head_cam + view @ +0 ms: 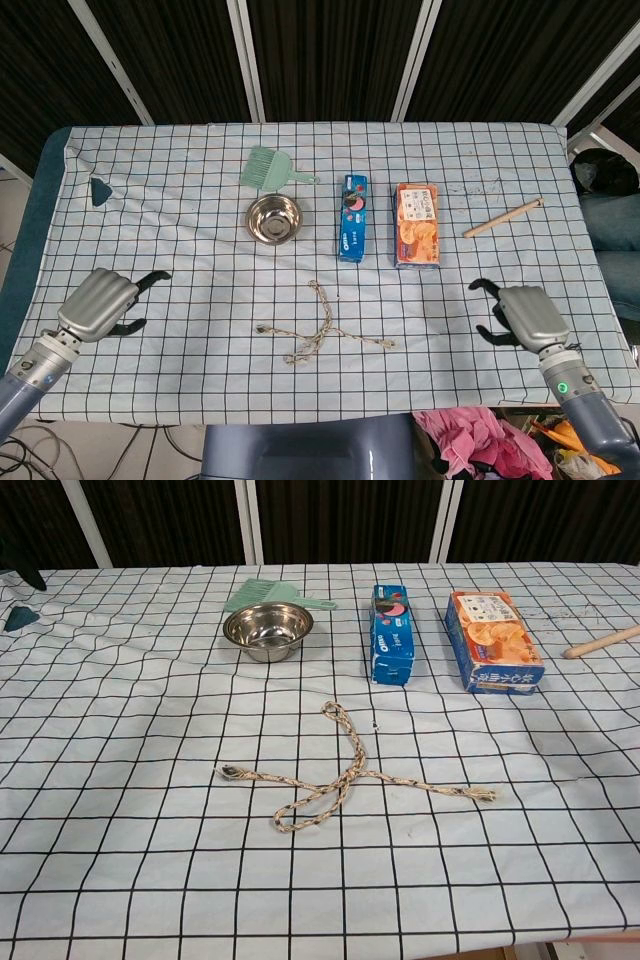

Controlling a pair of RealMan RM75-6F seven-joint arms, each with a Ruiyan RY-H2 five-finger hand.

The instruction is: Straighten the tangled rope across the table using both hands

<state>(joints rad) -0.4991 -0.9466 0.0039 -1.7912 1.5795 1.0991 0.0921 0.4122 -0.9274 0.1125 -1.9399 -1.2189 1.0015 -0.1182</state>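
- Rope [322, 331] in the head view lies crossed over itself at the table's [180, 380] near middle, its two frayed ends running roughly nine to three o'clock, with a loop rising towards twelve.
- Left hand [100, 303] sits well apart at the rope's nine o'clock, fingers apart and lightly curled, holding nothing; the rope's left end [261, 327] is the one on its side.
- Right hand [520, 314] sits well apart at three o'clock, fingers likewise apart and empty, facing the right end [388, 344]. Both look about equally far off, though the slant makes that hard to judge.
- Chest view shows only a left fingertip at the top left edge; the rope [340, 772] again spans left to right, its upper loop pointing at eleven o'clock towards the metal bowl.
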